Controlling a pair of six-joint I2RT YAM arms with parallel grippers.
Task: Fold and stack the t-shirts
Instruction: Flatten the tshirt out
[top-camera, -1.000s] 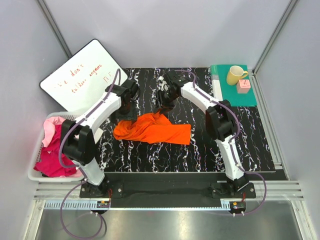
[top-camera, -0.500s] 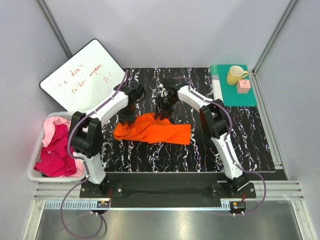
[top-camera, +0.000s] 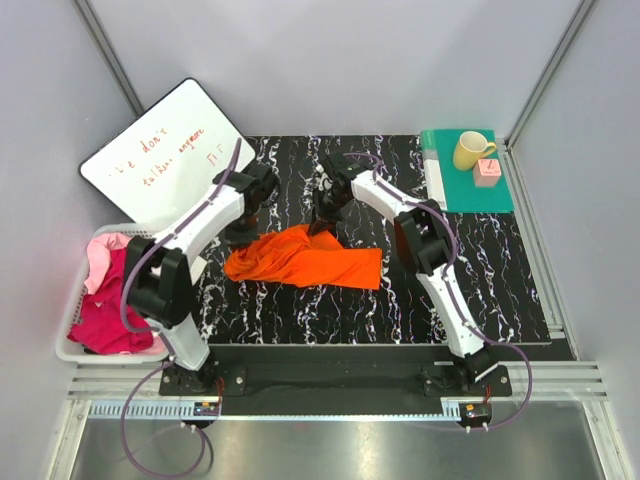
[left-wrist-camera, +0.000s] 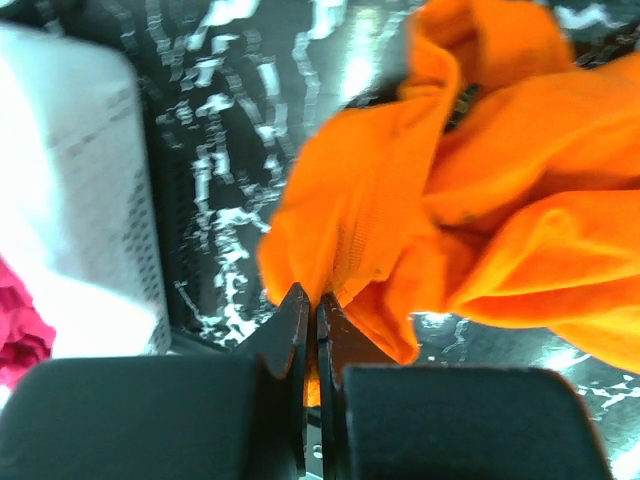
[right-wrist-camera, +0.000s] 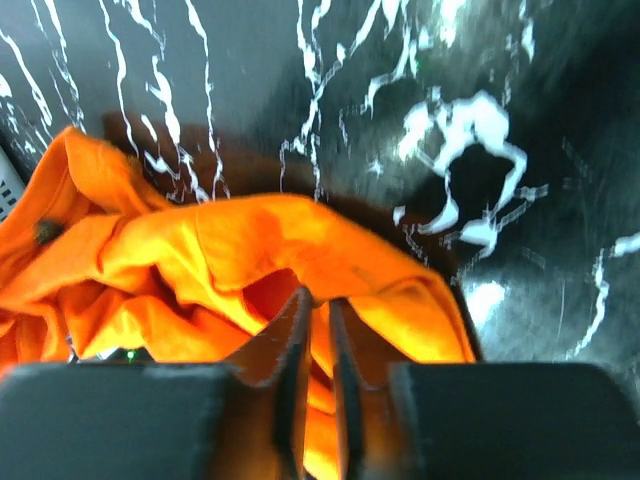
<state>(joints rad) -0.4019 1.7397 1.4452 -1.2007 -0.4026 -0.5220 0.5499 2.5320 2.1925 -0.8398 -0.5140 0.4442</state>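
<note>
- Crumpled orange t-shirt (top-camera: 300, 258) lay left of centre on the surface (top-camera: 470, 300).
- Its left edge was pinched in the closed left gripper (left-wrist-camera: 312, 312); a far fold was clamped in the right gripper (right-wrist-camera: 318, 312).
- Left of the surface: basket (top-camera: 64, 354) holding pink t-shirts (top-camera: 105, 315), with a whiteboard (top-camera: 165, 160) behind.
- Far right corner, well apart: mug (top-camera: 468, 150) and pink block (top-camera: 487, 172) on teal mat (top-camera: 495, 198).
- Open surface lay right of and nearer than the shirt.

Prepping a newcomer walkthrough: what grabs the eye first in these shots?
The bright orange t-shirt, crumpled in the middle of the black marbled table. The left arm and right arm have their jaws pinched shut on its left end and far edge respectively. At the left, a white basket holds magenta and pale pink t-shirts.
</note>
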